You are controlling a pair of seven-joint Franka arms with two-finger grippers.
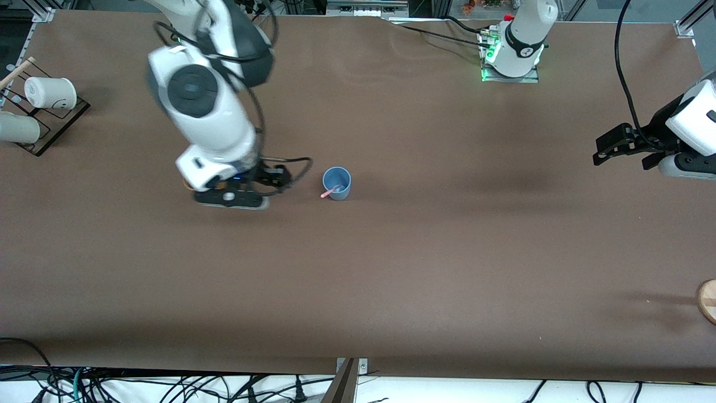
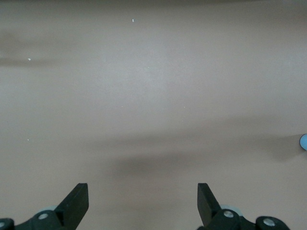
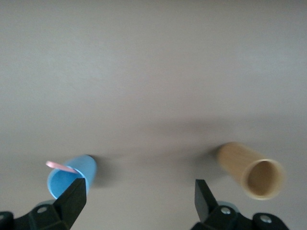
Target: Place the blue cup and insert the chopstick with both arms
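Note:
The blue cup (image 1: 337, 183) stands upright mid-table, somewhat toward the right arm's end. The pale pink chopstick (image 1: 328, 193) leans inside it, its tip over the rim. My right gripper (image 1: 282, 179) is open and empty, well above the table beside the cup on the side toward the right arm's end. In the right wrist view the cup (image 3: 72, 176) with the chopstick (image 3: 61, 166) shows by one finger of the open right gripper (image 3: 140, 196). My left gripper (image 1: 618, 159) waits open and empty over the table's left-arm end. The left wrist view shows the left gripper (image 2: 143, 201) over bare table.
A tan wooden cylinder (image 1: 708, 301) is near the cup, toward the right arm's end; it shows in the right wrist view (image 3: 249, 170). A black rack (image 1: 53, 126) with white mugs (image 1: 50, 92) stands at the right arm's end. Cables hang below the table's near edge.

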